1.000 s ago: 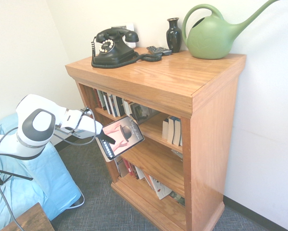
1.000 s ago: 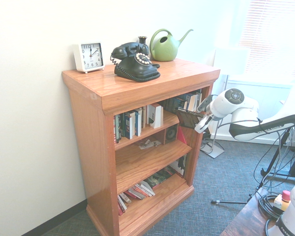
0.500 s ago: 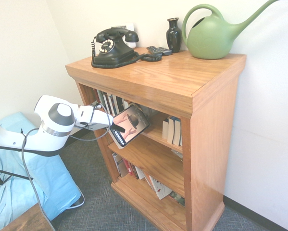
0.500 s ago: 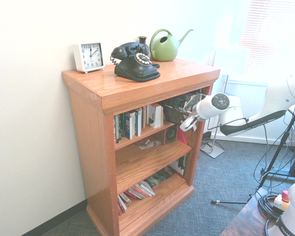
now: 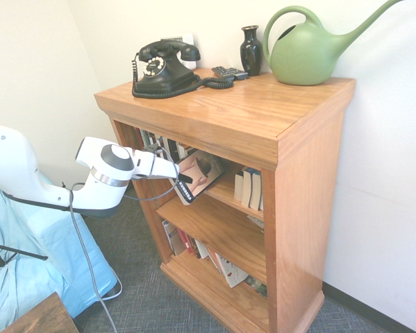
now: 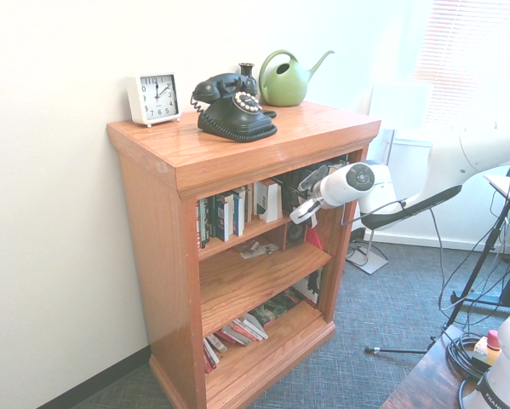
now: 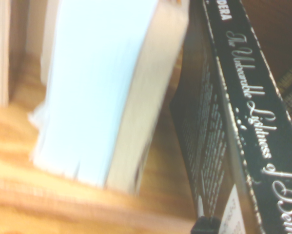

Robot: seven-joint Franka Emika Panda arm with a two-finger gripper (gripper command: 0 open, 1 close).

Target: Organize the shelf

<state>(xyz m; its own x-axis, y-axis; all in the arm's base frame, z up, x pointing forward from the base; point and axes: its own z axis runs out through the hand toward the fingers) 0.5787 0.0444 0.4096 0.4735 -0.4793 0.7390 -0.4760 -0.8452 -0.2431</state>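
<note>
Black book spine (image 7: 243, 122), wrist view only.

White rounded arm (image 5: 27, 177), grey joint cap, trailing cable.

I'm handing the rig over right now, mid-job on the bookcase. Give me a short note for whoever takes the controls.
Gripper: jaws shut on the book, a paperback with a black spine, held tilted.
Where: book is at the mouth of the shelf, top level, in the gap between the two book groups.
Done: book picked up and brought to the opening.
Left: ease it in, stand it upright beside the pale paperback, release, back out. Lower levels hold slumped books.
</note>
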